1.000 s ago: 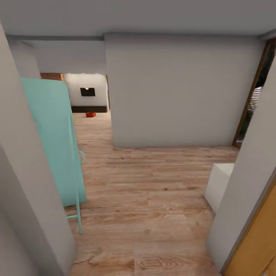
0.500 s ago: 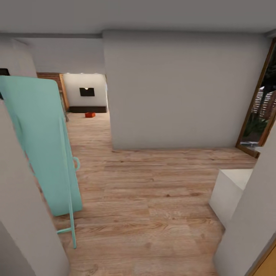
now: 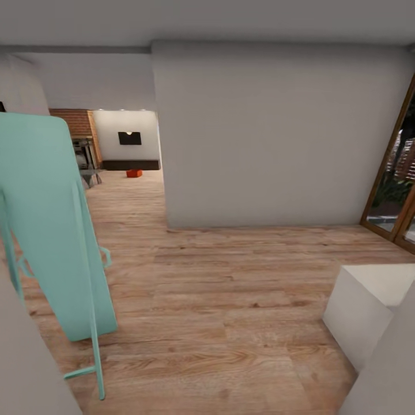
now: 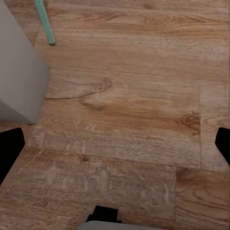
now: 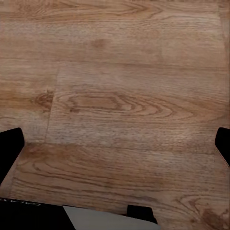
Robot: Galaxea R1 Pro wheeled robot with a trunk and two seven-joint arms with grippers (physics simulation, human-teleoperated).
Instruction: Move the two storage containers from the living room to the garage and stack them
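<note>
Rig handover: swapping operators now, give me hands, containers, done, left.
Left hand: open, empty, over light wood plank floor.
Right hand: open, empty, over the same planks.
Containers: one small orange-red rectangular bin sits on the floor far down the passage, in front of a pale far wall with a dark panel; red brick shows beside it. The second cannot be made out from here.
Nearby: mint-green leaning panel on the left, white block on the right.
Done: nothing carried.
Left: drive to the bin, fetch both, stack in garage.

My head camera looks forward and down a hallway over the wood plank floor [image 3: 230, 300] — both wrist cameras face straight down, close above those same planks.
</note>
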